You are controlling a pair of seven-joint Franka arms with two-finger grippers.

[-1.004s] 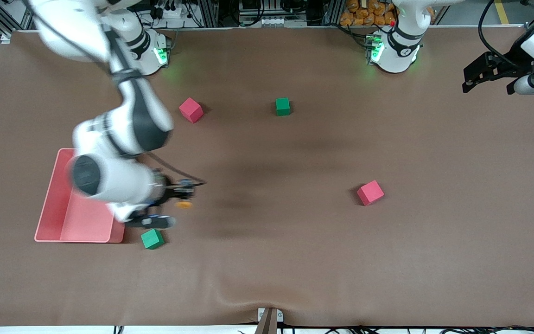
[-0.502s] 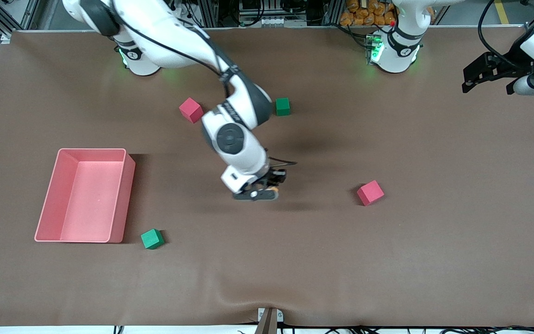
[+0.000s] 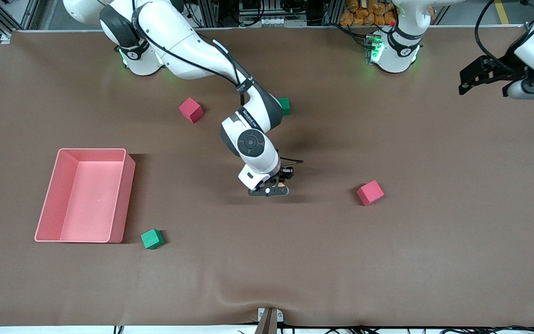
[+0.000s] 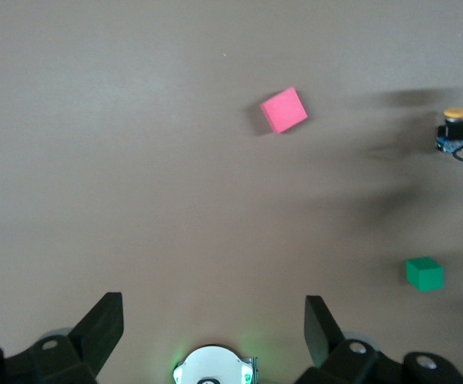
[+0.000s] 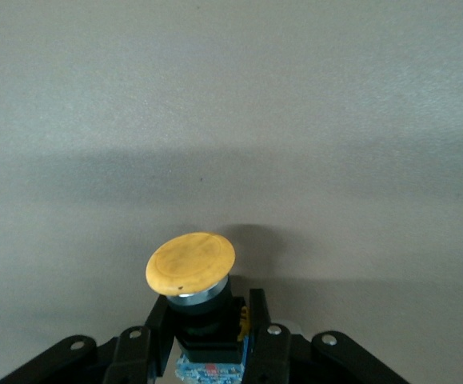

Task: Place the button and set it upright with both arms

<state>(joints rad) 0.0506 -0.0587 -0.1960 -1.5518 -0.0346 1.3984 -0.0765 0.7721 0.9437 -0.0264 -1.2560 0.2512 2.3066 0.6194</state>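
Observation:
My right gripper (image 3: 274,189) is shut on the button (image 3: 282,186) and holds it low over the middle of the brown mat. In the right wrist view the round orange cap (image 5: 190,262) stands out past the fingers (image 5: 147,340), which clamp the black body (image 5: 203,320). The left wrist view shows the button (image 4: 456,114) small and distant. My left gripper (image 3: 482,86) is open and empty, up in the air over the left arm's end of the table; its two black fingers (image 4: 103,328) stand wide apart in the left wrist view.
A pink tray (image 3: 123,195) lies toward the right arm's end, with a green cube (image 3: 152,239) beside it. A pink cube (image 3: 370,192) sits beside the held button. Another pink cube (image 3: 191,110) and a green cube (image 3: 285,105), half hidden by the right arm, lie nearer the bases.
My right arm has swung from beside the pink tray to the middle of the table with the button in its grip. My left gripper has shifted only slightly.

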